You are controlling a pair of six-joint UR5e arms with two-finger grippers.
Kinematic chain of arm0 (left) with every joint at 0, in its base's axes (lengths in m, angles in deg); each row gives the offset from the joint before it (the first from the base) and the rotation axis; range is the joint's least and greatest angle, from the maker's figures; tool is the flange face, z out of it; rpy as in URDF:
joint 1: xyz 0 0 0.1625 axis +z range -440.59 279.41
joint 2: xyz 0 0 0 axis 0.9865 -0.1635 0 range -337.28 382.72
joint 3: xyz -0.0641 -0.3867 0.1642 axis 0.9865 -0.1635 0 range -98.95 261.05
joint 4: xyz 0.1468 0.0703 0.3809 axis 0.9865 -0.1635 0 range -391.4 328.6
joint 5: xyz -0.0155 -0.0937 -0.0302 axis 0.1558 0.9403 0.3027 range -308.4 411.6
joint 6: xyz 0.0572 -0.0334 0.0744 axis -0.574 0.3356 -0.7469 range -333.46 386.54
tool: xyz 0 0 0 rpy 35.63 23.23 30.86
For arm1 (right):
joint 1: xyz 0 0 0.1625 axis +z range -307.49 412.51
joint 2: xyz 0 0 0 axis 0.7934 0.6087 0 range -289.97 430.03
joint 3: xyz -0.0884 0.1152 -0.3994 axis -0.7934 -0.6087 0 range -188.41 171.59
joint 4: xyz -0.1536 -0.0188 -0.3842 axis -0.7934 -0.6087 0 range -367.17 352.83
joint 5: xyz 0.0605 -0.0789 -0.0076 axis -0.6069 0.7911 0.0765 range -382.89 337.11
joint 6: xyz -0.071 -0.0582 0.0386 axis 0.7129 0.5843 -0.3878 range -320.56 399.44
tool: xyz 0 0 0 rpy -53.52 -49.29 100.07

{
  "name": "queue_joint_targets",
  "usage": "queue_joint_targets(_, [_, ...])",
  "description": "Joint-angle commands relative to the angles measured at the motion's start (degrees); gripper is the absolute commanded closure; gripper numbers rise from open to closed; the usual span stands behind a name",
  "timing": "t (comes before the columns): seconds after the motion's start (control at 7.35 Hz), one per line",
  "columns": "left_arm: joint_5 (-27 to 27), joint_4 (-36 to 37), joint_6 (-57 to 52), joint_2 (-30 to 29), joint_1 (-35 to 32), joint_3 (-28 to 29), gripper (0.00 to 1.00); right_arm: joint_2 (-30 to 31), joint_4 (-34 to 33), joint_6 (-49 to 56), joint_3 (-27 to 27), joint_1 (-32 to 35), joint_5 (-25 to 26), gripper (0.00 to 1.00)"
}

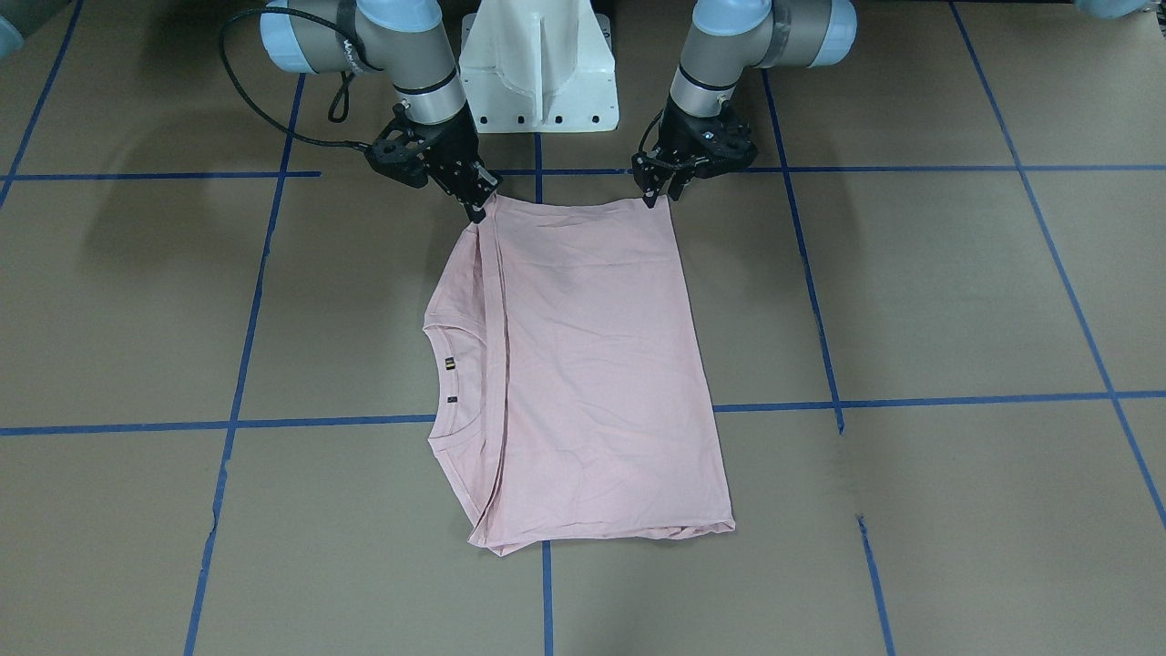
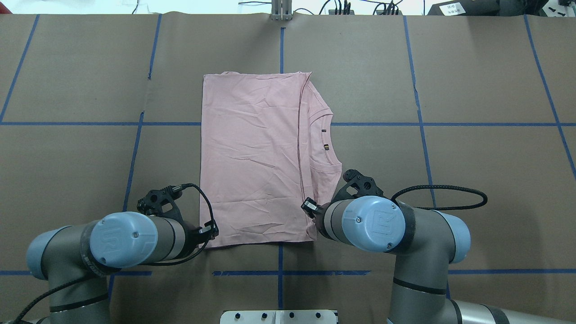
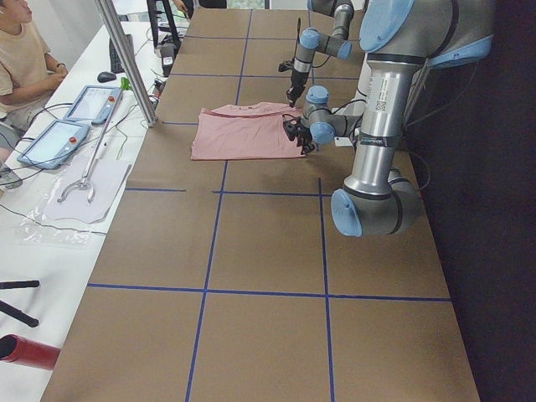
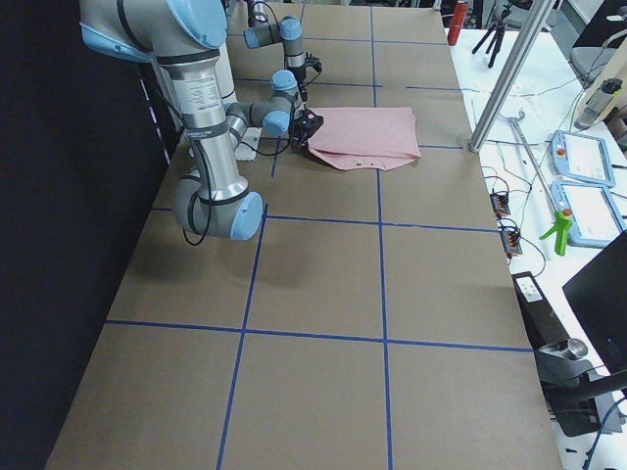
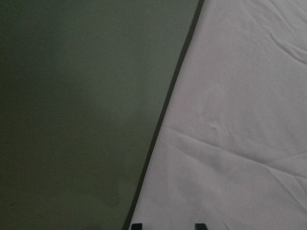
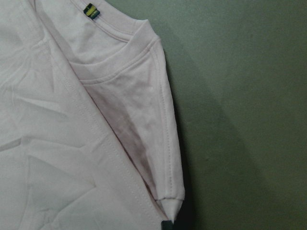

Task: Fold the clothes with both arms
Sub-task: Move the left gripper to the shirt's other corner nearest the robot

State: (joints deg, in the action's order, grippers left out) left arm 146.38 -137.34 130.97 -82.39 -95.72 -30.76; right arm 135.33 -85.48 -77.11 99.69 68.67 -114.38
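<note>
At the shirt's [image 1: 592,364] near edge, my left gripper [image 1: 661,195] stands over a corner of the folded edge, fingertips apart, nothing clamped. My right gripper [image 1: 478,208] sits on the opposite near corner, its grip too hidden to call. Beyond, the shirt lies on the table [image 1: 911,301], folded lengthwise, back up, collar [image 1: 442,364] to my right. Risk: a pinch taking only the top layer would peel the stack open; uneven lifting would skew the fold.

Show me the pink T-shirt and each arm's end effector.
T-shirt [image 1: 592,364]: front-facing view, middle of its plain folded panel.
Left end effector [image 1: 664,194]: front-facing view, between its fingertips, at a shirt corner.
Right end effector [image 1: 480,206]: front-facing view, between its fingertips, at the other corner.
</note>
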Motion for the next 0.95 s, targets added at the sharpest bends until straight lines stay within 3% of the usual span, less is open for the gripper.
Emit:
queue_joint_targets(0.0, [0.0,0.0,0.5,0.0,0.7,0.7,0.50,0.0,0.0,0.0,0.0,-0.1,0.0,1.00])
queue_joint_targets(0.41, [0.0,0.0,0.5,0.1,0.8,1.4,0.52,-0.1,0.0,0.0,0.0,-0.1,0.0,1.00])
queue_joint_targets(0.54, [0.0,0.0,0.5,0.1,0.8,1.4,0.62,0.0,0.0,0.0,0.0,-0.1,0.0,1.00])
queue_joint_targets(0.68, [0.1,0.0,0.5,0.0,0.9,1.6,0.92,0.0,0.0,0.0,0.0,-0.1,0.0,1.00])
queue_joint_targets(0.82, [0.1,0.0,0.5,-0.1,0.9,1.4,1.00,0.0,0.0,0.1,0.0,-0.1,0.0,1.00])
